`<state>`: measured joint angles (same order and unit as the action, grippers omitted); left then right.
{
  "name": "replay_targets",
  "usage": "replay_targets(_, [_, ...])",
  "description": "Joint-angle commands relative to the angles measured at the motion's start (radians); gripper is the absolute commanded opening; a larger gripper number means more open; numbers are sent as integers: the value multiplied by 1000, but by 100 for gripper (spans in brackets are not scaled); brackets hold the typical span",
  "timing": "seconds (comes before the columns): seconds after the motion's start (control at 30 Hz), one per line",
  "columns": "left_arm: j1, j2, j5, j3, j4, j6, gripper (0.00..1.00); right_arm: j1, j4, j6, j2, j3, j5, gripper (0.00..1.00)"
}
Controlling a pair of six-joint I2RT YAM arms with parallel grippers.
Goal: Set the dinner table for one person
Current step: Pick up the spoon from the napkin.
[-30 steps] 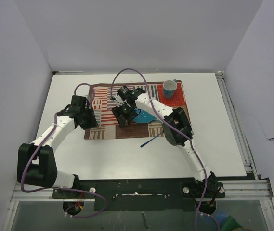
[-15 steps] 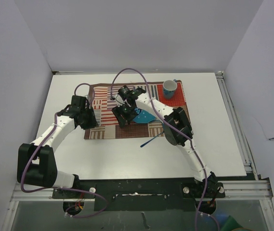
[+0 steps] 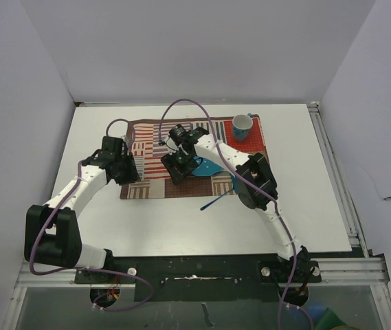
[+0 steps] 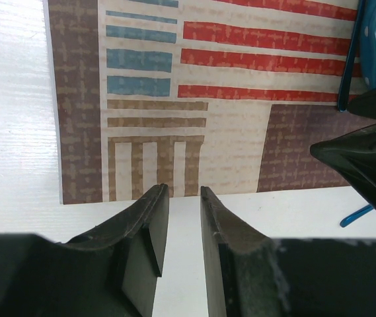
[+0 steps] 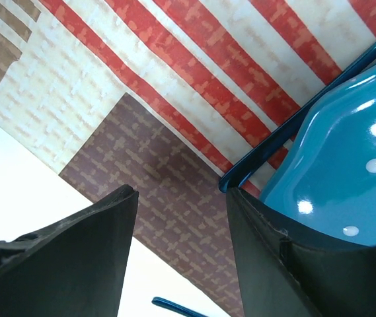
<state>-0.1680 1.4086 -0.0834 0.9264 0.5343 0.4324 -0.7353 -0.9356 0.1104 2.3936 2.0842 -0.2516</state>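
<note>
— Where did I leave the two arms?

— Your left arm (image 3: 78,189) ran up from the lower left of the overhead view, and its left gripper (image 4: 180,198) hung pointing down at the near left edge of the striped mat (image 3: 150,185). Its fingers stood a narrow slit apart with only white tabletop between them. Your right arm (image 3: 253,180) arched in from the lower right, and the right gripper (image 5: 181,191) sat low over the middle of the mat, its fingers wide apart, clamping nothing.

— Anything in the way?

— The blue plate (image 5: 333,152) lay on the mat, just beside the right-hand finger, its rim passing behind that finger. A thin blue utensil (image 3: 216,201) lay slanted just below the mat's near edge.

— And the cup?

— The blue cup (image 3: 242,126) stood upright on the mat's upper right corner; I couldn't tell what it held. The dinner table (image 3: 305,192) lay under all of it, filling the middle of the view.
</note>
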Motion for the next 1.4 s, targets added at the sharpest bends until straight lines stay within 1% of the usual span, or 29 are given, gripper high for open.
replay_targets(0.0, [7,-14,-13,4,-43,-12,26,-3,26,-44,-103,36,23,57])
replay_targets(0.13, [7,-13,-10,6,-42,-12,26,-1,-64,-105,-51,232,42,57])
replay_targets(0.2, [8,-13,-8,6,-41,-14,26,-1,-74,-134,-39,289,55,58])
replay_targets(0.23, [9,-12,-4,8,-41,-14,26,-3,-66,-143,-47,290,62,60])
replay_targets(0.27, [9,-11,-3,8,-40,-14,26,-3,-52,-156,-53,278,72,66])
replay_targets(0.37, [9,-9,-1,8,-39,-14,26,-2,16,-202,-75,243,129,75])
replay_targets(0.53, [9,-16,-10,5,-50,-15,26,25,164,-288,-57,228,187,98])
replay_targets(0.67, [9,-29,-12,-2,-60,-17,26,51,298,-410,-14,223,224,98])
replay_targets(0.83, [9,-33,-18,-8,-65,-17,26,90,444,-489,54,215,216,98])
replay_targets(1.03, [9,-32,-18,-8,-69,-20,26,138,588,-467,113,227,71,98])
replay_targets(1.2, [9,-28,-17,-11,-67,-20,26,152,612,-426,202,340,-22,98])
replay_targets(1.37, [9,-30,-4,-11,-66,-20,26,158,633,-373,221,325,-108,98])
